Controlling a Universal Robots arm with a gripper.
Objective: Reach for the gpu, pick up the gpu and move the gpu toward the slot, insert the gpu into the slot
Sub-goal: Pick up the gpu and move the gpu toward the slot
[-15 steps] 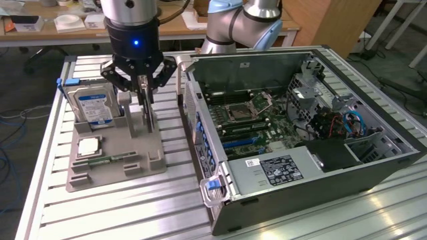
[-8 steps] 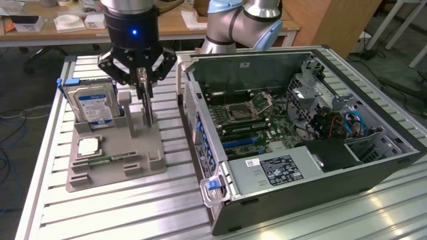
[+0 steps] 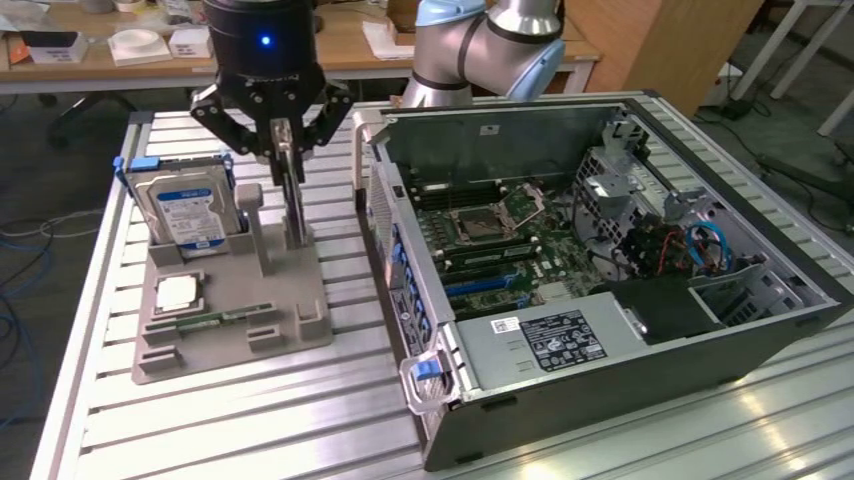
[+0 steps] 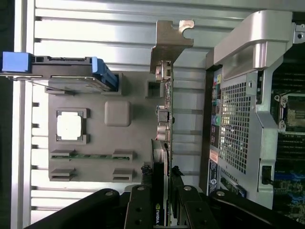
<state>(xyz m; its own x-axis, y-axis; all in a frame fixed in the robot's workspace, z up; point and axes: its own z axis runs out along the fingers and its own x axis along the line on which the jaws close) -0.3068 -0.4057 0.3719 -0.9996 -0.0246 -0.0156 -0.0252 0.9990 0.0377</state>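
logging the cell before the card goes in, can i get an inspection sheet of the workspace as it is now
surface: slatted metal table carrying a grey holder and an open computer case
job's things: gpu upright on edge at the holder, not yet in the case; motherboard exposed
clutter: hard drive with blue rails, processor chip and memory stick, all in the holder
grippers: gripper shut on the gpu's top edge
cables: blue cables inside the case; a blue cable on the floor
surroundings: wooden desk behind the table; robot arm
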